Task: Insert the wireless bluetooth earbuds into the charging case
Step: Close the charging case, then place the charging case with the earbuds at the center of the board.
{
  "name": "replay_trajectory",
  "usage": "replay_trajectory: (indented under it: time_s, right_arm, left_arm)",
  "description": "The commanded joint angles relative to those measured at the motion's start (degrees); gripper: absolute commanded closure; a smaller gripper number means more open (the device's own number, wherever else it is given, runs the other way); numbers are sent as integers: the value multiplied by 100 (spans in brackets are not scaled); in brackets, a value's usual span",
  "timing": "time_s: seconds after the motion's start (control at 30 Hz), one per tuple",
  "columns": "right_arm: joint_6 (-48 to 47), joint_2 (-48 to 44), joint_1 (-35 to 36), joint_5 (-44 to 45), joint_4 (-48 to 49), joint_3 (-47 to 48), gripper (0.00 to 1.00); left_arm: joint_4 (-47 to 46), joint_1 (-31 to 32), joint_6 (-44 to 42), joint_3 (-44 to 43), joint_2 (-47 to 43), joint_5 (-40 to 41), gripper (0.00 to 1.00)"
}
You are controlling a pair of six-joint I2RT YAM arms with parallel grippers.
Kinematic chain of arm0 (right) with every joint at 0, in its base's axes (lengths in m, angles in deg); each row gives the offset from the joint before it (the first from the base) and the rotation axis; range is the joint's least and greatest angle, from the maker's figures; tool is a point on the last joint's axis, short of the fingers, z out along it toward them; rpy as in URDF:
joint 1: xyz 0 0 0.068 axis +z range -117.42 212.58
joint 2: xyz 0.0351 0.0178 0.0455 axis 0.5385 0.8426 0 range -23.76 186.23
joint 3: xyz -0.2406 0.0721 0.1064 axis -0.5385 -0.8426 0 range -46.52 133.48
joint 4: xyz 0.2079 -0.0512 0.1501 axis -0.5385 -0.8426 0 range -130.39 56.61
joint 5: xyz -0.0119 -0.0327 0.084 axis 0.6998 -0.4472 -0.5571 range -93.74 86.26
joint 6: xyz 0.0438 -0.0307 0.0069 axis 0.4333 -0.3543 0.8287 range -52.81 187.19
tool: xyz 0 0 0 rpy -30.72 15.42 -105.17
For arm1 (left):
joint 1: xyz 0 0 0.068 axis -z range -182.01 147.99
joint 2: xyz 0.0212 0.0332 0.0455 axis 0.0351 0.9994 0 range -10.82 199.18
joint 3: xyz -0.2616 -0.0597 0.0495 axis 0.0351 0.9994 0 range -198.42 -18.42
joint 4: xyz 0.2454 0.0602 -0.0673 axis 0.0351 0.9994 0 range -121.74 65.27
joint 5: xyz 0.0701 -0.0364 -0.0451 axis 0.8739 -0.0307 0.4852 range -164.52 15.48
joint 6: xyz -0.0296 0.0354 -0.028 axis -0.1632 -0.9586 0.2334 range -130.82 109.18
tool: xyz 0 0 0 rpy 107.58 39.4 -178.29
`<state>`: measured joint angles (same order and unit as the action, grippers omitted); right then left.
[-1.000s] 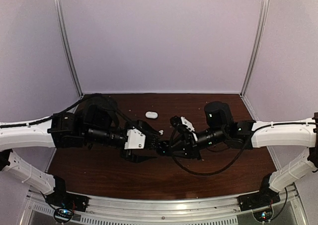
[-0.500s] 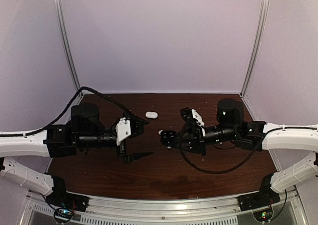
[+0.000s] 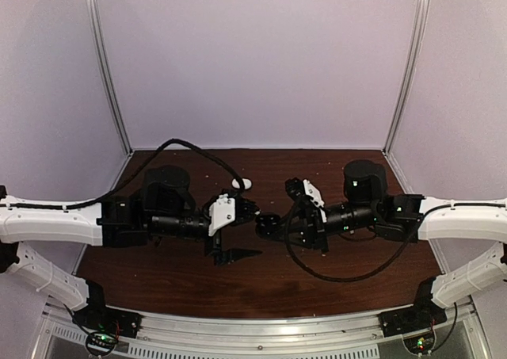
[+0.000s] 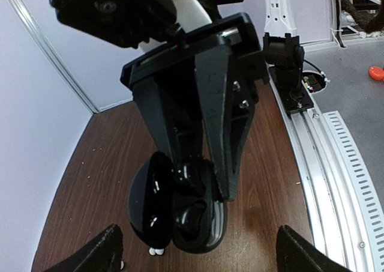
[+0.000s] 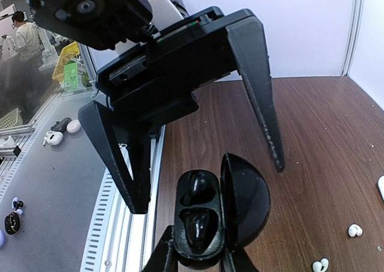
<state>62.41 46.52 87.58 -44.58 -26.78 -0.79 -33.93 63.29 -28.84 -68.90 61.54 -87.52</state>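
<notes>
A: Earbuds (image 5: 355,230) – where are they?
B: Two white ones lie loose on the desk (image 5: 312,134), close together and apart from the black charging case (image 5: 201,218).
A: And the case?
B: Lid open, pinched in the right claw (image 4: 201,182). I cannot tell what its wells hold.
A: The left claw (image 3: 252,232)?
B: Spread wide, gripping nothing, facing the case.

dark wood table (image 3: 158,272): white oval case (image 3: 242,183), white earbuds (image 5: 355,230) loose.
</notes>
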Motion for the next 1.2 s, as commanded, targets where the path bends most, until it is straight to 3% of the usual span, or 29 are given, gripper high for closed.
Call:
replay_trajectory:
  time_s: [0.0,0.3,0.47,0.6,0.83,1.03,1.17]
  right_arm:
    - [-25,-40,41,98,-9,177,97]
    - [343,-99,-126,71,313,81,98]
    - [477,-118,-271,-37,511,1,98]
    - [922,-103,-522,-53,841,-210,97]
    - [1675,254,-1476,409,1044,-442,95]
    - [1935,774,-2416,766,783,-363,93]
    - [2030,1302,-2888,956,612,-206,92]
  left_arm:
    - [-372,20,-223,-224,-20,-711,12]
    - [27,202,-767,-166,-271,-1053,26]
    - [193,218,-839,-231,-333,-837,32]
    - [-349,138,-240,-46,-471,84,23]
    - [-1090,-569,1006,222,-487,642,3]
    - [-1319,-1460,2169,149,-221,660,2]
    - [-933,-1927,2802,-419,422,853,2]
